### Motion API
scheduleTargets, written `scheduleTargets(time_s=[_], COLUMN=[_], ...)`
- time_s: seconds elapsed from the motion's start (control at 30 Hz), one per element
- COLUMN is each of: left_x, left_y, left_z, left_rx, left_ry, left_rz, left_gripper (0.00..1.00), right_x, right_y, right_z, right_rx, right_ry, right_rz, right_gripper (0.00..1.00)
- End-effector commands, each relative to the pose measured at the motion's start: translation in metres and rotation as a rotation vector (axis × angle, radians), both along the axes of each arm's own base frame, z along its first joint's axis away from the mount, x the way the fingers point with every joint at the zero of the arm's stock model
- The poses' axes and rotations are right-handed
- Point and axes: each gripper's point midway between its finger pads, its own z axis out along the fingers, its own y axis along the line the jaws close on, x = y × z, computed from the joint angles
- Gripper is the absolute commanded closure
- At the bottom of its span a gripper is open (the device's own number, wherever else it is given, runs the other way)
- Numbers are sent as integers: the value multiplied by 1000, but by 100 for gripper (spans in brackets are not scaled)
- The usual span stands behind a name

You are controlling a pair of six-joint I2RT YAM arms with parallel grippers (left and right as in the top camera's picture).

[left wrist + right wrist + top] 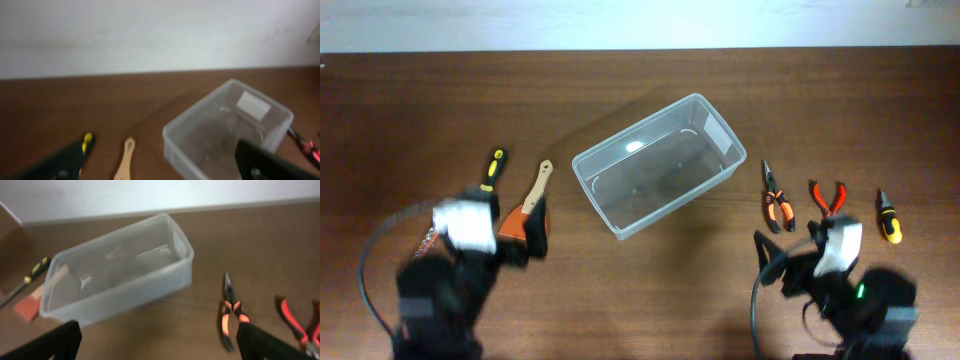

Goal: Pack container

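Observation:
The clear plastic container [655,170] lies empty and slanted at the table's middle; it also shows in the left wrist view [225,132] and the right wrist view [120,272]. My left gripper [523,240] is open and empty, over the wooden-handled orange scraper [530,205], whose handle shows between its fingers [160,172]. A yellow-black screwdriver [495,168] lies left of the scraper. My right gripper [790,255] is open and empty [160,350], just short of the orange-black needle-nose pliers [777,197], which lie by its right finger in the right wrist view [229,317].
Red-handled pliers [828,198] and a small yellow screwdriver [888,217] lie right of the needle-nose pliers. The brown wooden table [640,290] ends at a white wall at the back. Both arms' cables loop near the front edge.

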Motion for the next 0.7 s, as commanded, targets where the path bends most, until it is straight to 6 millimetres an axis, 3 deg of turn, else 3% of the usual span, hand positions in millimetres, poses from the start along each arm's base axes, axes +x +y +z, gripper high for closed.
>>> scheduleTargets(time_s=[0.0, 0.23, 0.4, 0.43, 0.47, 0.5, 0.53, 0.6, 0.67], left_x=[41, 100, 117, 119, 120, 119, 117, 110, 101], left_y=[-20, -39, -63, -68, -71, -75, -78, -89, -99], left_z=[9, 3, -5, -7, -10, -13, -19, -27, -38], left_rx=[53, -12, -160, -177, -188, -190, -173, -115, -26], left_ry=[137, 468, 554, 557, 565, 580, 595, 619, 654], left_rz=[-137, -236, -325, -350, -366, -375, -389, -426, -430], left_gripper=[1, 1, 1, 8, 32, 50, 64, 80, 92], right_x=[23, 64, 100, 107, 114, 120, 127, 137, 148], right_y=[-2, -2, 31, 35, 37, 38, 39, 41, 41], right_z=[26, 62, 82, 81, 77, 70, 62, 44, 22], right_rx=[-16, 25, 189, 207, 207, 199, 183, 145, 106], right_ry=[117, 485, 524, 523, 527, 537, 551, 584, 641], right_rz=[12, 27, 198, 219, 225, 224, 220, 205, 137], right_gripper=[1, 1, 1, 1, 1, 1, 8, 30, 36])
